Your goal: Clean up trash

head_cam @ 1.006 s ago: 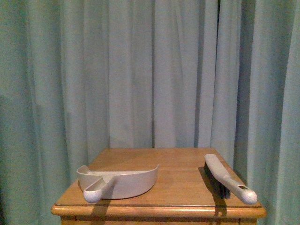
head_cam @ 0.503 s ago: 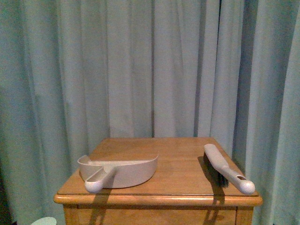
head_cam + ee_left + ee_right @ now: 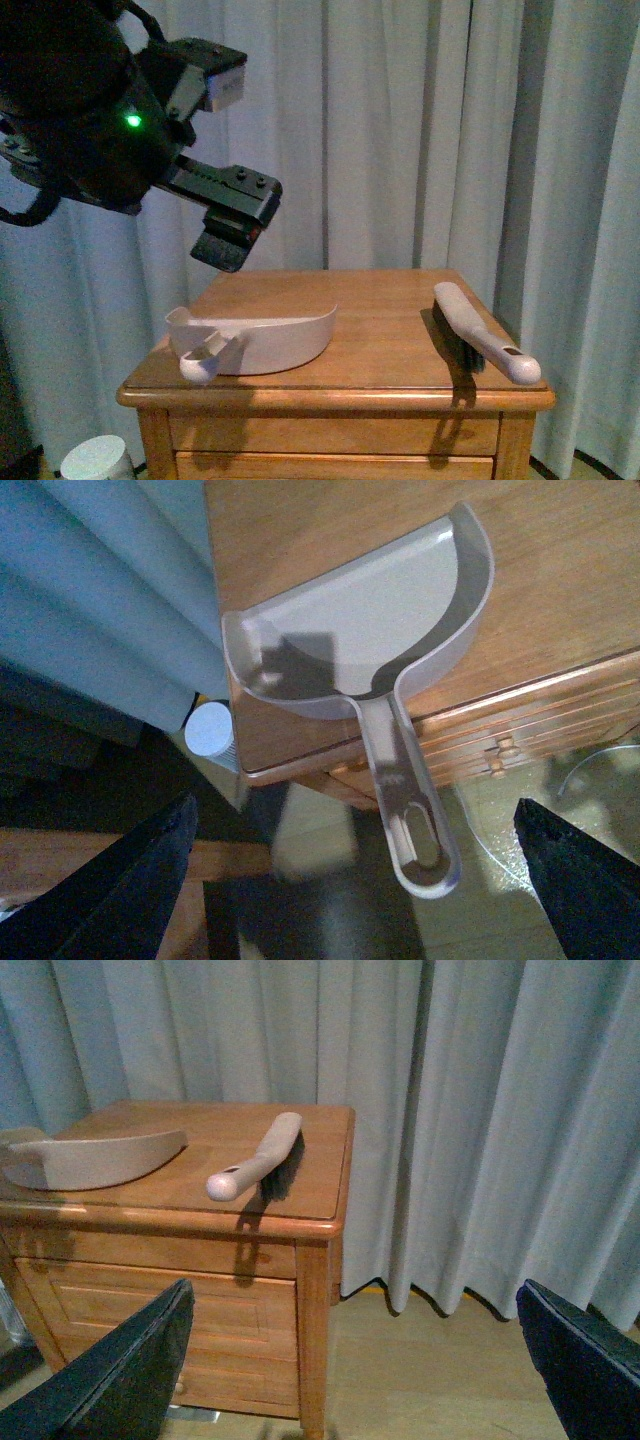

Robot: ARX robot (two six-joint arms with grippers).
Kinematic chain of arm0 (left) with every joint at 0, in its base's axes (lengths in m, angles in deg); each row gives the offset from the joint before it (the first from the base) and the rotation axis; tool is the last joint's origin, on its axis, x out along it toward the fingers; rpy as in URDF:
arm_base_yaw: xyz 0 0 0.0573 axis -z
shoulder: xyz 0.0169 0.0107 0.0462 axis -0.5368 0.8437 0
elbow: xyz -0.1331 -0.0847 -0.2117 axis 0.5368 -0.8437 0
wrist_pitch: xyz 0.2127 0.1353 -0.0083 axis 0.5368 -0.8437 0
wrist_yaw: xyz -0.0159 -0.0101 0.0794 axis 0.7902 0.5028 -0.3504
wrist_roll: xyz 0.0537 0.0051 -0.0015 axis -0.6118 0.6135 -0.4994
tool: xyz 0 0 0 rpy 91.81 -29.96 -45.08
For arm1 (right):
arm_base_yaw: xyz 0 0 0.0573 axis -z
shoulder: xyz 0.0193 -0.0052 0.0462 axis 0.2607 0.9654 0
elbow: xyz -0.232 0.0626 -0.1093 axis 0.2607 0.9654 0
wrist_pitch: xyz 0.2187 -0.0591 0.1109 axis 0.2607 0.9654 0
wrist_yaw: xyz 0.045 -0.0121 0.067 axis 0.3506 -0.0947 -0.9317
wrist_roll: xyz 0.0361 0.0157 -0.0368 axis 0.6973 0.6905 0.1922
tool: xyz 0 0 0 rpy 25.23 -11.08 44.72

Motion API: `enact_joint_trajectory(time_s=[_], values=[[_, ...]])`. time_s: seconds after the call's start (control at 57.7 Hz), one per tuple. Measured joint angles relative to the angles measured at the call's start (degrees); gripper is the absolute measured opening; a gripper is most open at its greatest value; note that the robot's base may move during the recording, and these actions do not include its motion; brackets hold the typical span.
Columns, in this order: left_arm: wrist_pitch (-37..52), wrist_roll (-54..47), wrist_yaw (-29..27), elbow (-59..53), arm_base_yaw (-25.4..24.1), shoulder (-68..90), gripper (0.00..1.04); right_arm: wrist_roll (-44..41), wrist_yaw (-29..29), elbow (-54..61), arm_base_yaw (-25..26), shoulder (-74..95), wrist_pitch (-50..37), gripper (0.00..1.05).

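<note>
No white tissue wad shows in any view. My left gripper (image 3: 235,160) is open and empty, in the air above the left front of the wooden nightstand (image 3: 380,300). In the left wrist view my left gripper (image 3: 357,880) hangs over the handle of the beige dustpan (image 3: 370,610). The dustpan (image 3: 260,345) lies at the top's front left. A beige hand brush (image 3: 480,335) lies along the right edge. My right gripper (image 3: 355,1360) is open and empty, low beside the nightstand, facing the brush (image 3: 260,1155) and the dustpan (image 3: 95,1160).
Pale curtains (image 3: 400,130) hang close behind and beside the nightstand. A white round container (image 3: 97,460) stands on the floor at its left front corner and also shows in the left wrist view (image 3: 210,730). The nightstand has drawers (image 3: 130,1290) in front.
My left arm has come into the front view at the upper left. The view has shifted, so the nightstand's drawer front and the white container on the floor now show.
</note>
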Motion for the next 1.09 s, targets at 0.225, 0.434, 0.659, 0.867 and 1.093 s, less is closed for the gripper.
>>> enact_joint_trajectory(time_s=[0.225,0.434,0.659,0.867,1.093], values=[[-3.02,6.01,-0.57,6.69,-0.11,8.00,0.97,0.00,0.00,0.00,0.00,0.00,0.00,0.97],[-3.43,10.03,-0.39,7.76,-0.42,12.31,0.97,0.00,0.00,0.00,0.00,0.00,0.00,0.97],[-2.69,10.36,-1.57,7.34,-1.55,14.43,0.97,0.00,0.00,0.00,0.00,0.00,0.00,0.97],[-2.12,10.60,-1.68,7.26,-2.40,16.37,0.97,0.00,0.00,0.00,0.00,0.00,0.00,0.97],[-1.73,12.17,-0.57,6.82,-2.10,18.18,0.97,0.00,0.00,0.00,0.00,0.00,0.00,0.97]])
